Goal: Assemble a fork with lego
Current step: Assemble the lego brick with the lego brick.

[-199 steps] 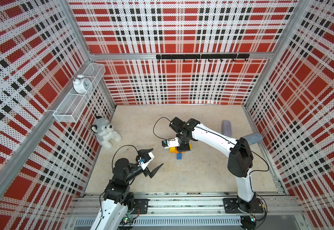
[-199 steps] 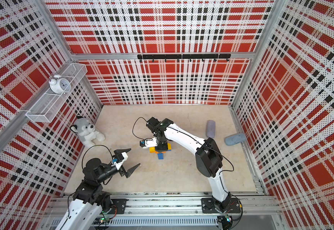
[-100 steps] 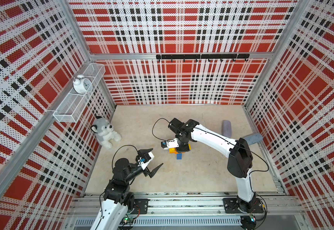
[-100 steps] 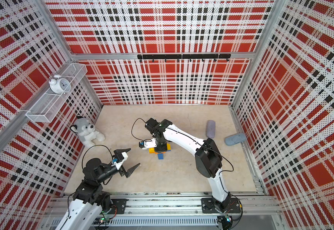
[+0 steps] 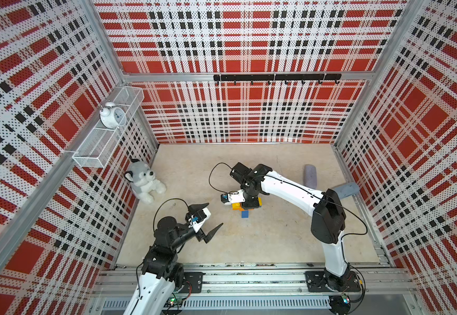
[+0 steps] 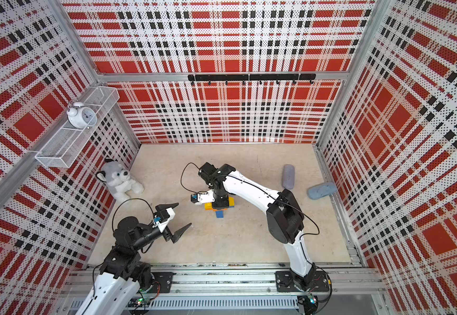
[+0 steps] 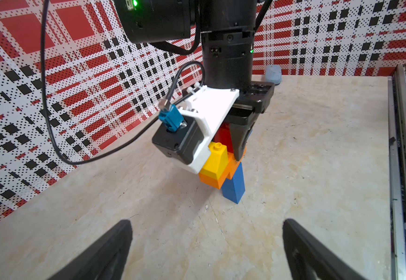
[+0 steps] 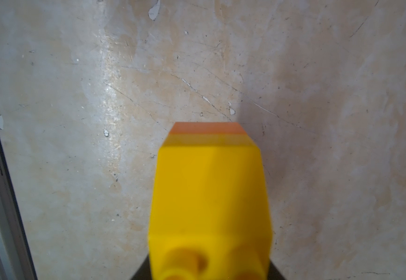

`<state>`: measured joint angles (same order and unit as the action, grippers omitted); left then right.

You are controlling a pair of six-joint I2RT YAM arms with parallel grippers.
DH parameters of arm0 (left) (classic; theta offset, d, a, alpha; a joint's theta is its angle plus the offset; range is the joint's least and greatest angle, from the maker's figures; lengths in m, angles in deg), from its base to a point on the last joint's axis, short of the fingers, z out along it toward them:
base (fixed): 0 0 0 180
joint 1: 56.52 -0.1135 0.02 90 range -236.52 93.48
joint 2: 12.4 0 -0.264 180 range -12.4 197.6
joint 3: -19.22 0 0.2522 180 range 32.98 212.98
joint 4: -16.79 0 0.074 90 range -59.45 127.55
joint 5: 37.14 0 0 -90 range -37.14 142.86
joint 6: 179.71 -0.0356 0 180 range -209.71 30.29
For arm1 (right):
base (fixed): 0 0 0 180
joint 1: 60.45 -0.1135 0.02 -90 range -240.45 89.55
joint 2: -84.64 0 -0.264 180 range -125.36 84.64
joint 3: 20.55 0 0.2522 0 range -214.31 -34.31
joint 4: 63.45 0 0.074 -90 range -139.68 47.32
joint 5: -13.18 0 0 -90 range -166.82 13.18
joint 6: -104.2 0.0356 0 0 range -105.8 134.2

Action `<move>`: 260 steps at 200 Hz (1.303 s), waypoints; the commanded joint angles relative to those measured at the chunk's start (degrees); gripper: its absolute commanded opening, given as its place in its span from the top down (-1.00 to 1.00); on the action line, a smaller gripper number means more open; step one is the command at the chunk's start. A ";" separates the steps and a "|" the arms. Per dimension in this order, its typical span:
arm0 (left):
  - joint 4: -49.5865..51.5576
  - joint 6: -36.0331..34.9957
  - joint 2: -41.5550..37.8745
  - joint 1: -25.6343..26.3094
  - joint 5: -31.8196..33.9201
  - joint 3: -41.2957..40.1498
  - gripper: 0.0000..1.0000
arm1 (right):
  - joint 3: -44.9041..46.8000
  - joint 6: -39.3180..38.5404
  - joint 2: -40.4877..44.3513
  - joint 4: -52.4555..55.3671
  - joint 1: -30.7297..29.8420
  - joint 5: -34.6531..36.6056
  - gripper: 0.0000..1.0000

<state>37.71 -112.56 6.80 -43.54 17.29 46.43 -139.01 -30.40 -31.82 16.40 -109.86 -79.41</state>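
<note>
I see right gripper (image 7: 237, 148) clenched on fork (image 7: 234, 185) near its prongs, blue handle pointing down; left gripper (image 5: 214, 214) spread wide, empty, nearby.

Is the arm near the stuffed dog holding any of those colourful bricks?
No, the left gripper stands wide open and empty, apart from the fork.

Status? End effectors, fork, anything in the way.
Left end effector open, empty. Right end effector shut on fork, upright, handle down. Nothing in the way.
</note>
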 commanded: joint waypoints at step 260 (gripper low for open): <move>0.20 -1.76 -0.39 0.56 1.16 -1.46 -0.97 | 8.09 -0.66 -3.18 -2.66 1.38 -2.51 0.57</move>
<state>37.93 -113.81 6.82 -43.30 17.93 45.65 -136.26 -29.70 -30.73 12.95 -108.92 -81.03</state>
